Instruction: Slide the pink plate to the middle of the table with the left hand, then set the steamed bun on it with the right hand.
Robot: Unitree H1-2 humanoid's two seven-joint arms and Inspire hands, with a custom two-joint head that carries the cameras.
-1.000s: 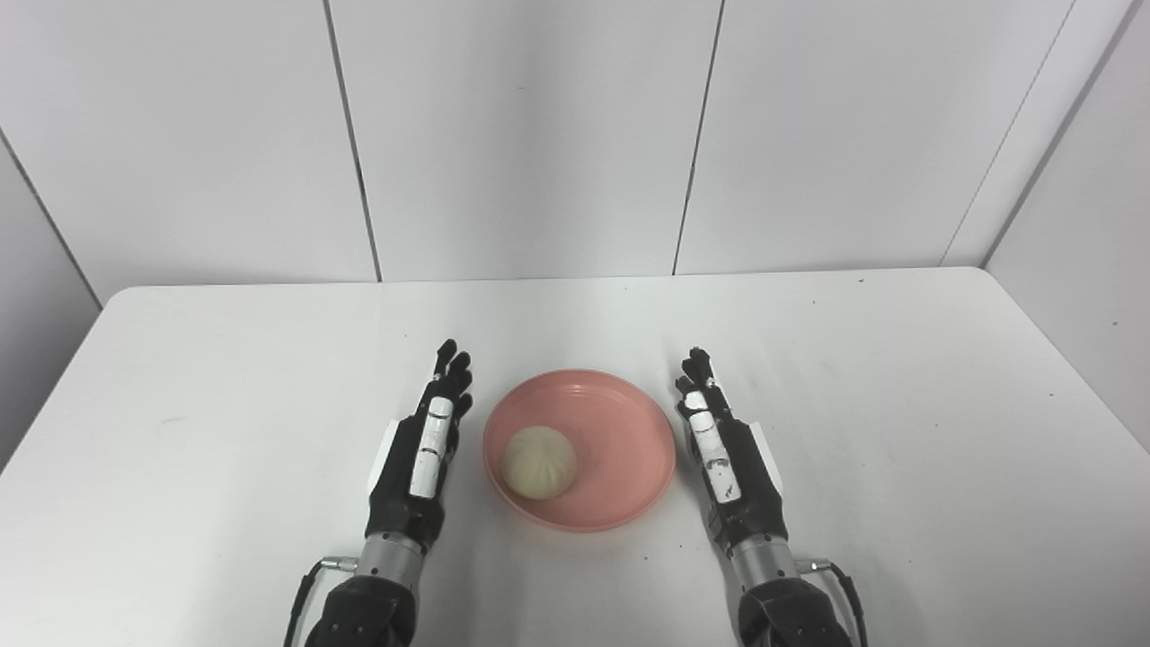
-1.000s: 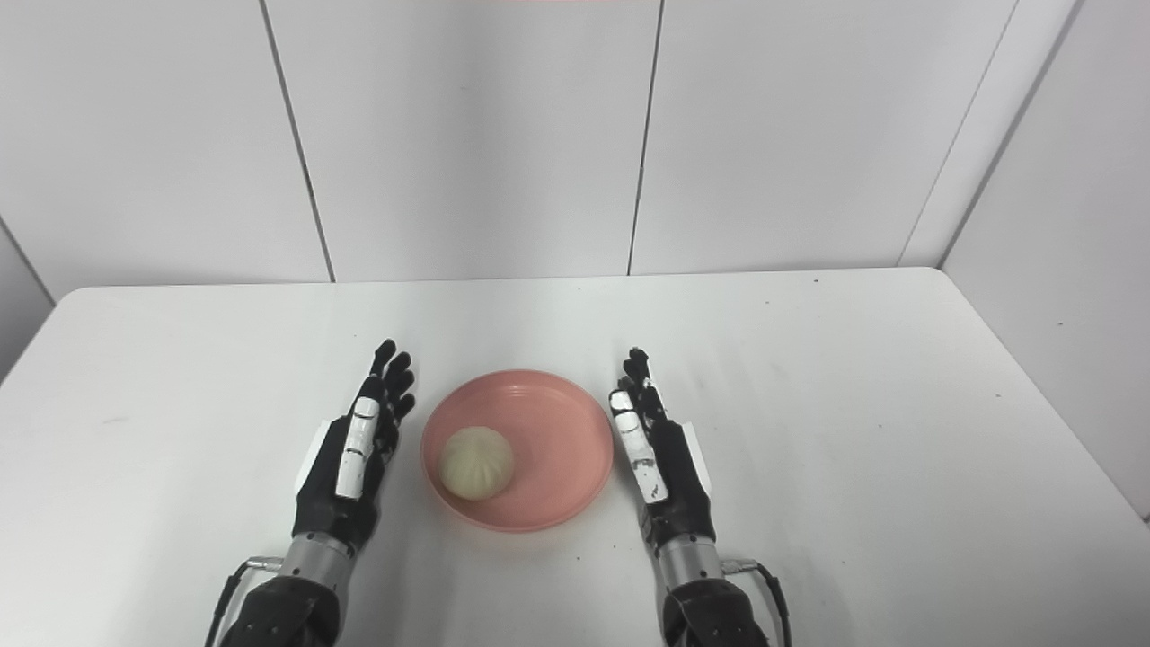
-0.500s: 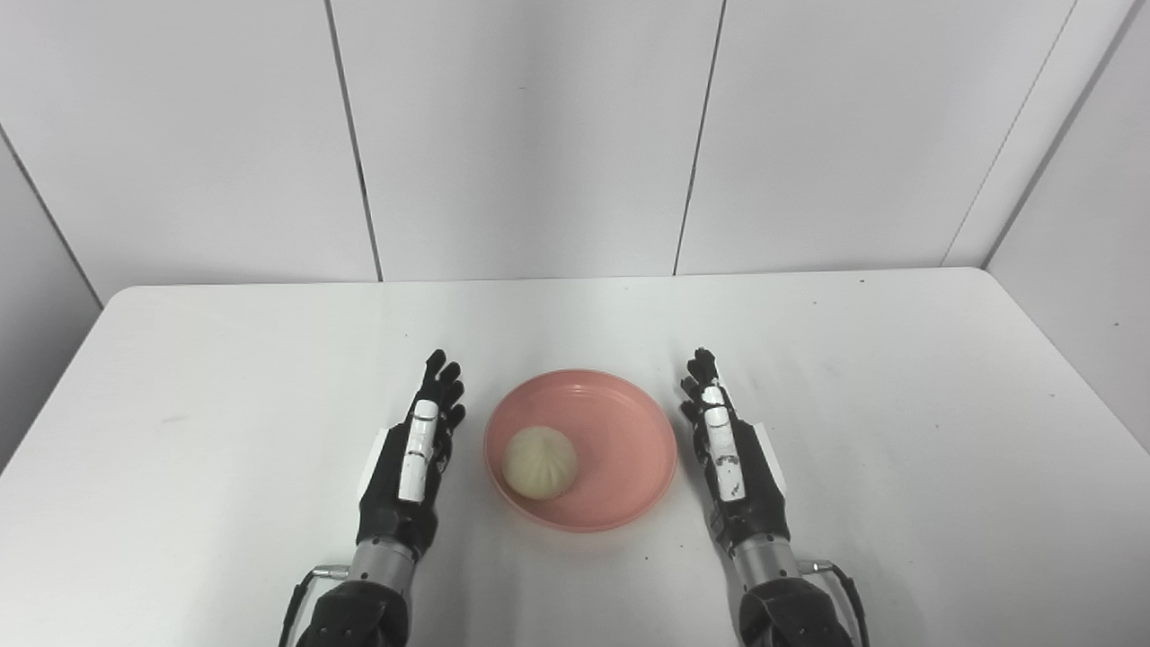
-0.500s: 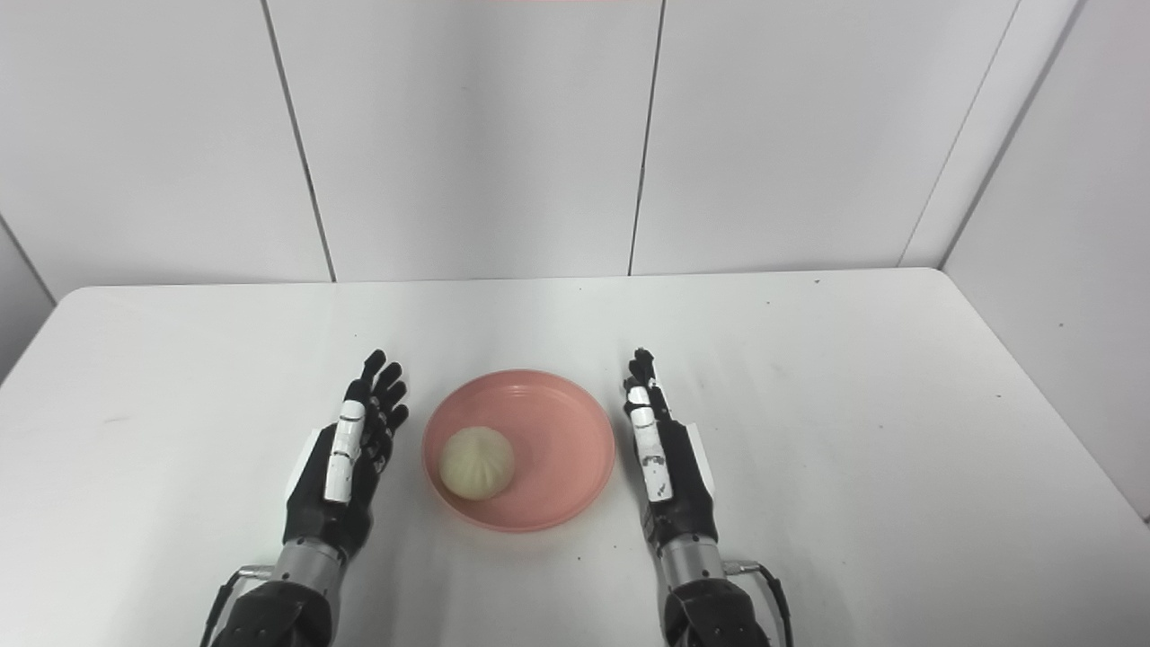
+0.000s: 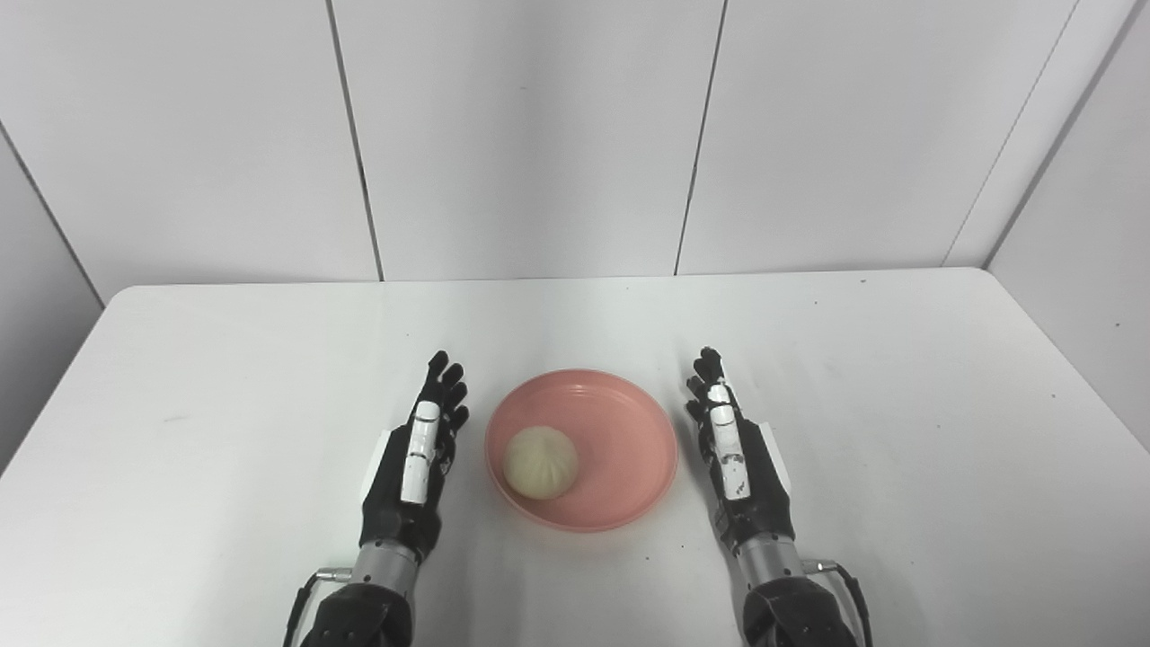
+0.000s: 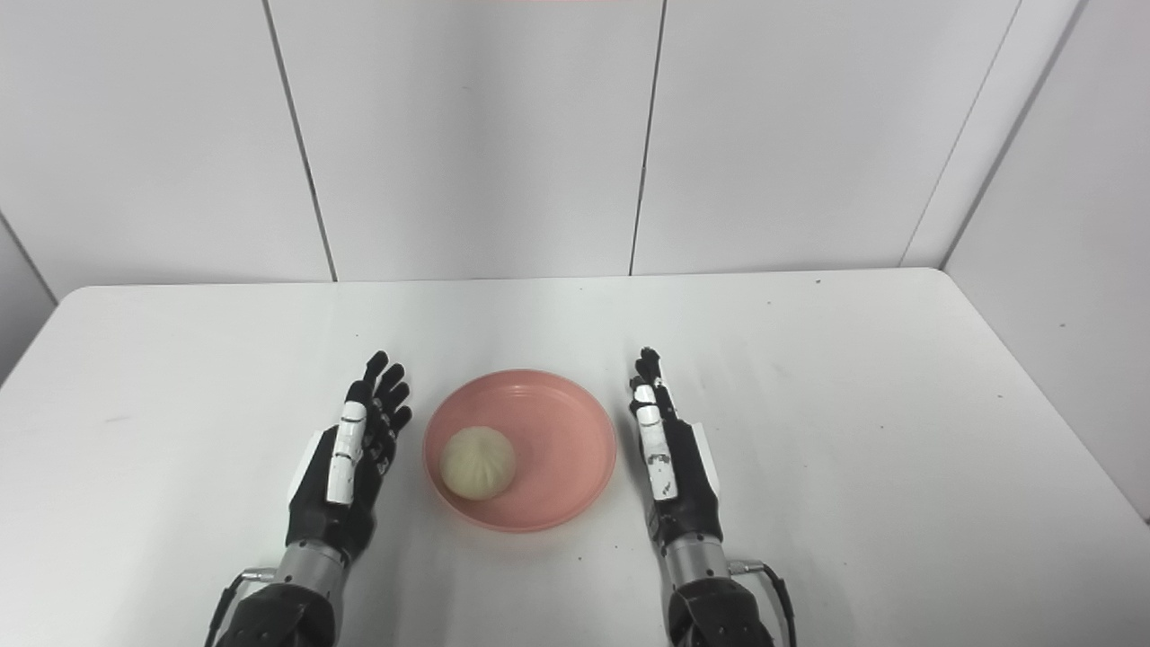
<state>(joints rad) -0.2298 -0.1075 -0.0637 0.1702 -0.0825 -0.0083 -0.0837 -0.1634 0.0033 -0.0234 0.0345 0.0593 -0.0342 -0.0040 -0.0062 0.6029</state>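
A pink plate (image 5: 629, 431) lies at the middle of the white table (image 5: 225, 359), near the front. A pale steamed bun (image 5: 540, 461) sits on its left part. My left hand (image 5: 413, 458) is open, fingers straight, resting on edge just left of the plate and apart from it. My right hand (image 5: 737, 454) is open in the same way just right of the plate, close to its rim. Neither hand holds anything. The plate (image 6: 575, 449), bun (image 6: 477, 463) and both hands (image 6: 346, 463) (image 6: 669, 458) also show in the right eye view.
The table's back edge meets white wall panels (image 5: 539, 135). Bare tabletop spreads to the left (image 5: 180, 467) and right (image 5: 943, 431) of the hands. A cable (image 5: 840, 580) runs by the right wrist.
My left hand drew back slightly toward me and away from the plate. My right hand shifted a little to the right. Plate and bun have not moved.
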